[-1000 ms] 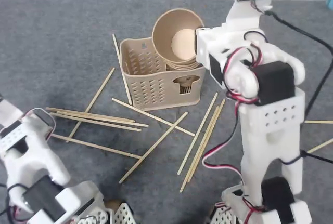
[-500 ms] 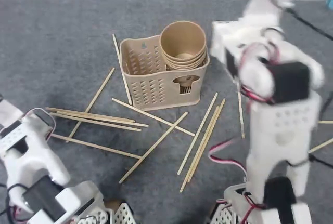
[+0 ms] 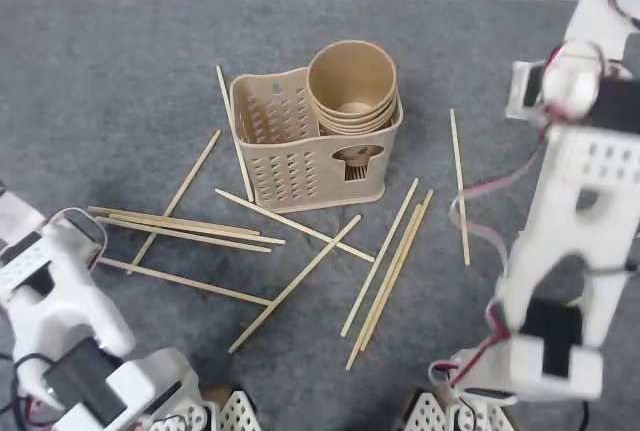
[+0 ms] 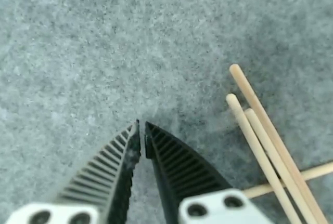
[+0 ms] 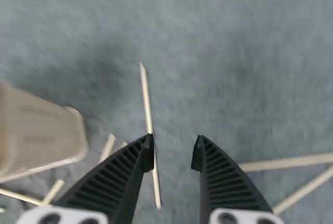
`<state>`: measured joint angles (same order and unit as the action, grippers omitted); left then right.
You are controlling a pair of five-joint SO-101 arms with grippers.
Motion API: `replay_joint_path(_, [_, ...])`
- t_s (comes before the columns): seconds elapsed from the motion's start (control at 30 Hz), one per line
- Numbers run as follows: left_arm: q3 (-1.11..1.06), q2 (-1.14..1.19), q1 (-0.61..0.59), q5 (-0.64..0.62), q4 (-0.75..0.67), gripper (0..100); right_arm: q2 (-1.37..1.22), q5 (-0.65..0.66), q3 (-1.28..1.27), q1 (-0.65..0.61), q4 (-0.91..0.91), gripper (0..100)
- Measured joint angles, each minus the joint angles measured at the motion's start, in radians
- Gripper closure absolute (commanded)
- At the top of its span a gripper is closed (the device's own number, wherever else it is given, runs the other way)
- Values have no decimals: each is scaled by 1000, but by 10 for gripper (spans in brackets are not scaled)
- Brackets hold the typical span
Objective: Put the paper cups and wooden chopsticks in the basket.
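On the carpet (image 3: 120, 61), centre: the basket (image 3: 290, 166) stands upright, and the paper cups (image 3: 352, 79) sit nested as 1 stack in the compartment nearer the right arm. I judge the cup half done.
Wooden chopsticks (image 3: 180, 223): loose on the carpet, in front of the basket and on both sides of it. I see none inside.
Right gripper (image 5: 173, 148): about half open and empty, over the lone chopstick (image 5: 148, 115) that lies well to the right of the basket. The stick runs just beside 1 finger, not between the 2.
Left gripper (image 4: 142, 124): nearly closed with only a sliver between the tips, holding nothing, low over bare carpet with 3 stick ends (image 4: 250, 122) near.
Step in hand: as I read it, the right arm picks up that lone chopstick.
How I do it well: I slide sideways until the stick is centred in the gap. I keep the jaws square across it and come down near its middle so it lifts level. Then I press lightly into the pile and close fully.
Risk: a thin stick can roll away or pivot out of an off-centre grip.
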<state>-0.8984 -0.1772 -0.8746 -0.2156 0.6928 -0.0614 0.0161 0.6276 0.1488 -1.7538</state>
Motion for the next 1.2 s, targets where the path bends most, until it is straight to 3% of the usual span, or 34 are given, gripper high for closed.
replay_joint_path(0.3, [0,0,0,0,0,987,-460,14,-49,11,178,872])
replay_joint_path(0.63, [0,0,0,0,0,987,-582,86,-49,-107,310,872])
replay_joint_path(1.2, [0,0,12,0,0,987,-763,92,-48,-143,453,874])
